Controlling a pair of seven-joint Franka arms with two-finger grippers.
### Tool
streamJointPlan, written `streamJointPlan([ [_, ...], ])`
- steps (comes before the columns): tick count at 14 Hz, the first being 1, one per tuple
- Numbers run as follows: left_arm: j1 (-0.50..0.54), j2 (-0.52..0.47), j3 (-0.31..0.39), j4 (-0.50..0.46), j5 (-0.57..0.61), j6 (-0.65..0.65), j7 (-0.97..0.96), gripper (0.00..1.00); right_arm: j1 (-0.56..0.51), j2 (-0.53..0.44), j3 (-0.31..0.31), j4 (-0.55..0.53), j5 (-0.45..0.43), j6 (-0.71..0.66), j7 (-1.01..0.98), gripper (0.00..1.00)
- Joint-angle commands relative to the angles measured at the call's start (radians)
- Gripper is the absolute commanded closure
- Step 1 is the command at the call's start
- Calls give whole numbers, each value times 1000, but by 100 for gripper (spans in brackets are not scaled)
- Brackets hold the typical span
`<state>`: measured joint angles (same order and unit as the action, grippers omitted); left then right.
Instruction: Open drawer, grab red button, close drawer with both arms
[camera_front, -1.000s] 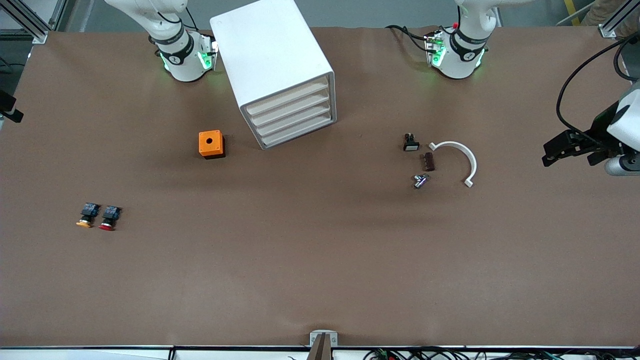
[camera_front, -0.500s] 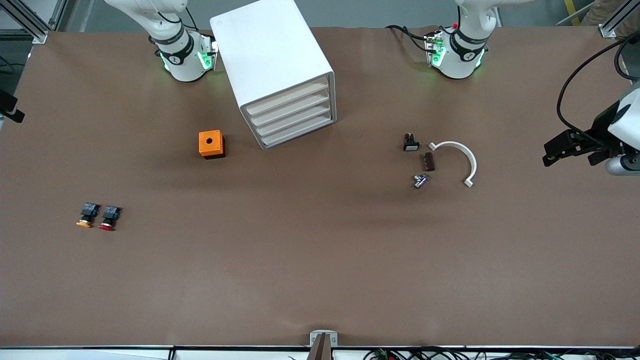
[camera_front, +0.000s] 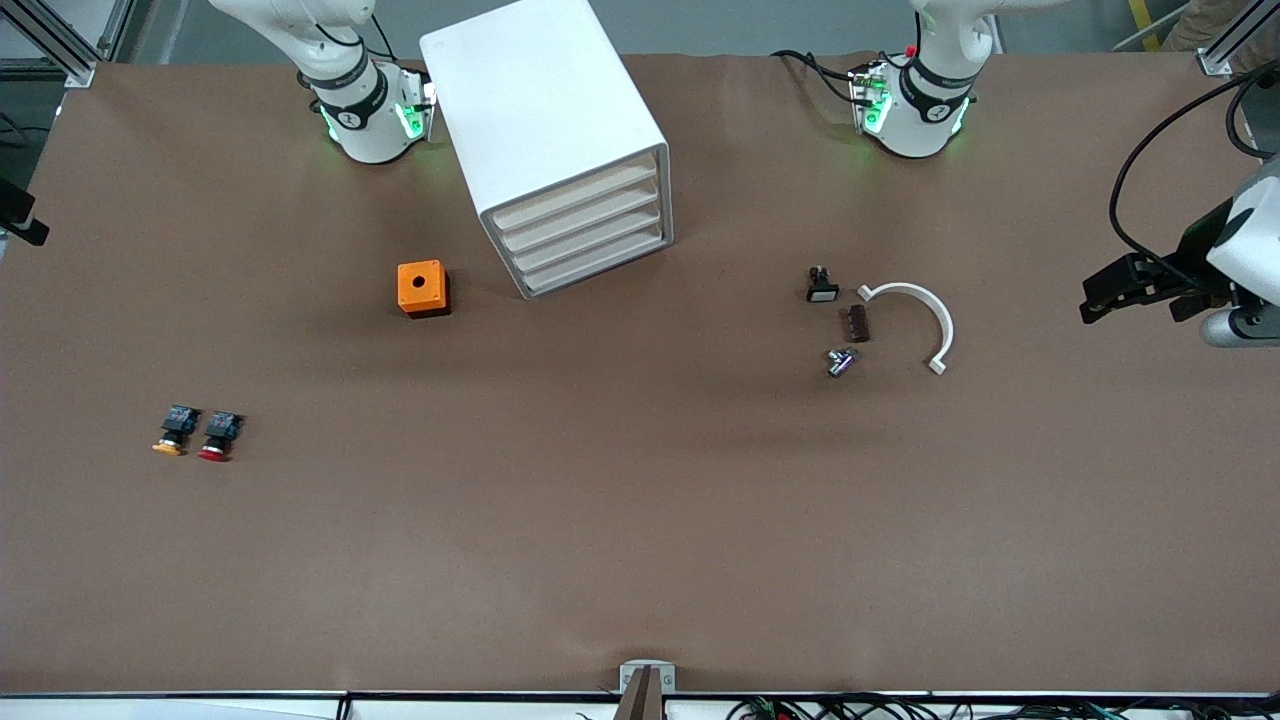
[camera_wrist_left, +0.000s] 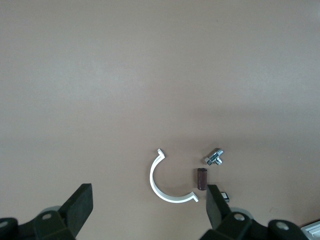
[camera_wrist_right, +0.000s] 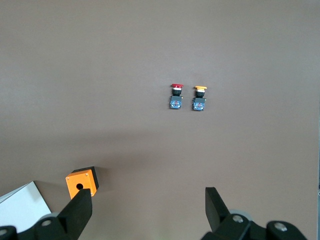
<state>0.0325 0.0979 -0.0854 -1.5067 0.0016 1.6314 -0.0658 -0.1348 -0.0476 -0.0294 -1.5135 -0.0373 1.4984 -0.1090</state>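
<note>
Brown matting covered the whole table (camera_front: 640, 520) we worked at. Largest on it was the white drawer cabinet (camera_front: 545, 130), standing between the two arm bases with all of its drawers (camera_front: 580, 235) flush, so every one was closed. We judged them light plastic that should slide easily, best taken at a front's edge, though we could make out no handle.

Just beside the cabinet, toward the right arm's end, sat an orange box (camera_front: 423, 288). Toward the left arm's end lay a white curved clip (camera_front: 925, 315), a small black switch (camera_front: 822, 286), a brown block (camera_front: 858, 323) and a metal fitting (camera_front: 840, 361).

Well apart from the cabinet, nearer the front camera at the right arm's end, lay the red button (camera_front: 217, 437), on the mat and not in a drawer, just beside a yellow button (camera_front: 174, 432). We reckoned it small, rigid and light, with a smooth cap likely to slip; the squarer dark body looked the safer hold.

Our left gripper (camera_front: 1100, 305) hung at the table's edge with jaws spread. Our right gripper (camera_wrist_right: 145, 212), fingers likewise wide apart, hovered high over the mat near the orange box.
</note>
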Motion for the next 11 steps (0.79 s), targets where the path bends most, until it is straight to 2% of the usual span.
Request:
streamJointPlan([
  [1,-8,-4,6,13,-3,-19,-3,0,4,-26,-3,-25,-10,5,-1,0],
  [11,-5,-4,6,13,-3,-21,-3,0,3,-25,-4,-25,-7,2,-1,0],
])
